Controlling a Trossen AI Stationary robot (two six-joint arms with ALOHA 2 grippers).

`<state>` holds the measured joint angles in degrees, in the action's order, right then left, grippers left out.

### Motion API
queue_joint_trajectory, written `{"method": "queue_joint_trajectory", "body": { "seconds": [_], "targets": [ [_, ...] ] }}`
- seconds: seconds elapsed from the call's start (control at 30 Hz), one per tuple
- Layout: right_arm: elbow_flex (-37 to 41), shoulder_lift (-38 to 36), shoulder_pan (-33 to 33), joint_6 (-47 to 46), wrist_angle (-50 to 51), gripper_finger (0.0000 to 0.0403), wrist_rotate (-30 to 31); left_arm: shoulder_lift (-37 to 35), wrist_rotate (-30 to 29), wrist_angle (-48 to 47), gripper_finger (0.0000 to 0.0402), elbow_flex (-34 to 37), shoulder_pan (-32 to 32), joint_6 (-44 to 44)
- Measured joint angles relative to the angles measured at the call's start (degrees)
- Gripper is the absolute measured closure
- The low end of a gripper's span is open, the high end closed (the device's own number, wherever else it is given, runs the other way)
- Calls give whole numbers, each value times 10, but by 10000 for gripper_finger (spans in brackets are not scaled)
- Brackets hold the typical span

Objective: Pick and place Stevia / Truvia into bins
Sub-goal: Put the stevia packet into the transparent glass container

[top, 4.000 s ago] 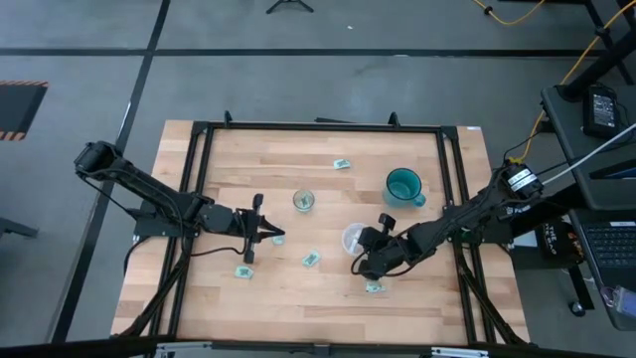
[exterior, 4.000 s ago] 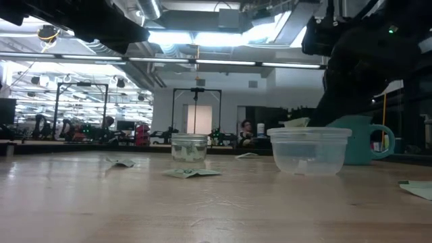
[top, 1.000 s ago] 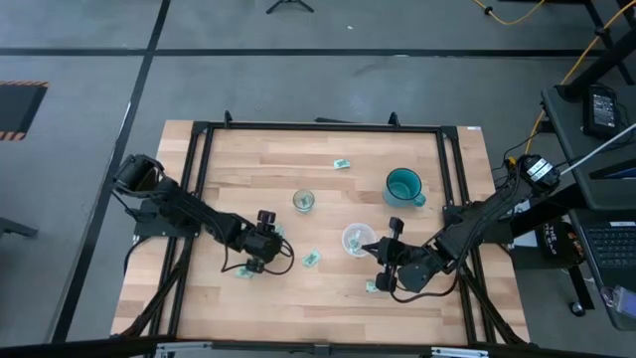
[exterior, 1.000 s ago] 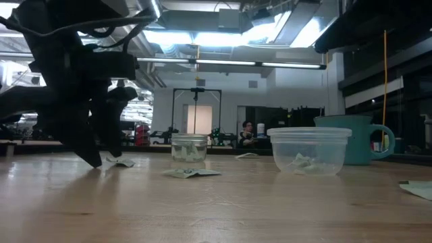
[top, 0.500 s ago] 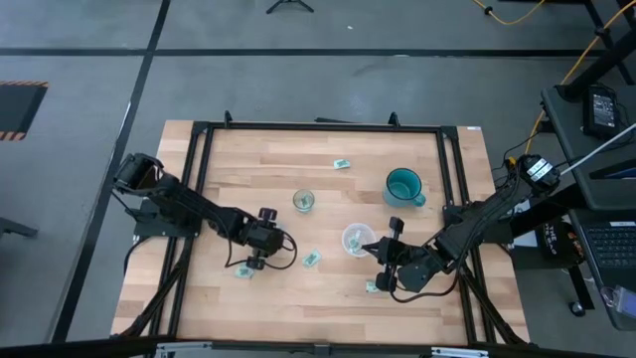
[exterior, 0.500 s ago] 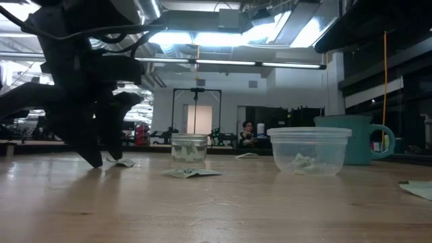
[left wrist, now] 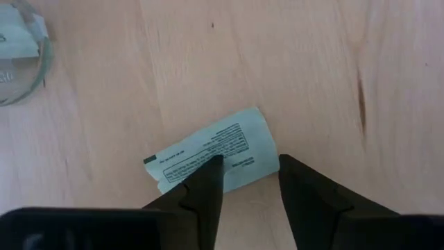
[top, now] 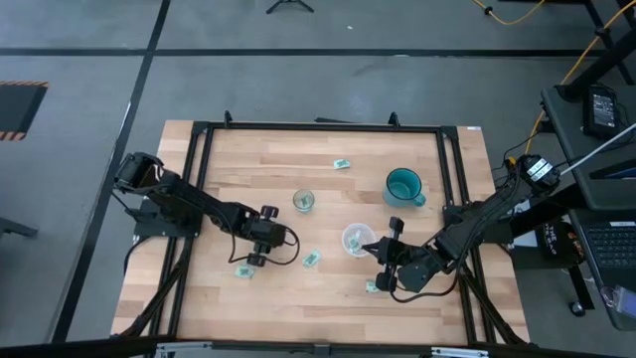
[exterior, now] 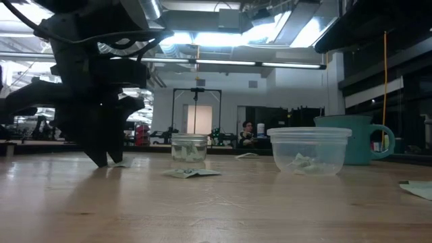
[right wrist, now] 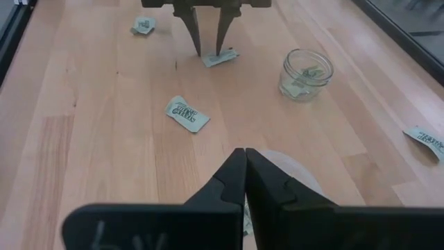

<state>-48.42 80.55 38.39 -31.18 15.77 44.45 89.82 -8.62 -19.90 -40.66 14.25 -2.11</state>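
High view: left gripper [top: 245, 261] was down at the worktop [top: 328, 298] over a Stevia packet [top: 241, 270] near the front-left, fingers apart, not clamped on it. Right gripper [top: 376, 280] sat just in front of the plastic cup [top: 355, 239], fingers together, holding nothing, with another packet [top: 372, 287] right beside it. A third packet [top: 311, 259] lay between the two grippers, a fourth [top: 342, 163] lay towards the back. Glass jar [top: 303, 201] stood mid-worktop, teal mug [top: 403, 186] to its right.

Low view: left gripper [exterior: 108, 162] stood with its tips on the worktop [exterior: 216, 209] at a packet [exterior: 120, 163]. Jar [exterior: 188, 148] held packets, cup [exterior: 309, 151] held a crumpled one; a loose packet [exterior: 192, 173] lay in front of the jar. Mug [exterior: 358, 138] was behind the cup.

Left wrist view: both fingers [left wrist: 208, 187] straddled the near edge of the packet [left wrist: 215, 149], touching or almost touching it, gap between them visible. Jar rim [left wrist: 21, 62] was at the corner.

Right wrist view: right gripper [right wrist: 243, 156] was closed tip to tip above the cup [right wrist: 295, 177]. Farther off, the left gripper [right wrist: 208, 50] was over its packet [right wrist: 220, 57]; one packet [right wrist: 186, 113] lay midway, the jar [right wrist: 305, 73] off to the side.
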Motion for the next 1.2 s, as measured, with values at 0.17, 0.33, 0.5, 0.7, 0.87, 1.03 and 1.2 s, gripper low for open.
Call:
{"method": "queue_joint_trajectory", "body": {
  "seconds": [0.17, 0.33, 0.5, 0.7, 0.87, 1.03, 1.2],
  "targets": [
    [0, 0, 0, 0, 0, 389, 0, 0, -1, 1, 287, 0, -3, -6],
    [0, 0, 0, 0, 0, 389, 0, 0, -5, 3, 281, 1, -1, -6],
    [0, 0, 0, 0, 0, 389, 0, 0, -4, 3, 277, 1, -1, -3],
    [0, 0, 0, 0, 0, 389, 0, 1, 10, 3, 330, 1, 0, -1],
    [0, 0, 0, 0, -1, 389, 0, 0, 13, 10, 393, 15, 0, -22],
    [0, 0, 0, -1, -1, 389, 0, 0, 11, 13, 400, 20, 4, -31],
    [0, 0, 0, -1, -1, 389, 0, -9, 12, 17, 400, 15, 13, -3]
  ]
}}
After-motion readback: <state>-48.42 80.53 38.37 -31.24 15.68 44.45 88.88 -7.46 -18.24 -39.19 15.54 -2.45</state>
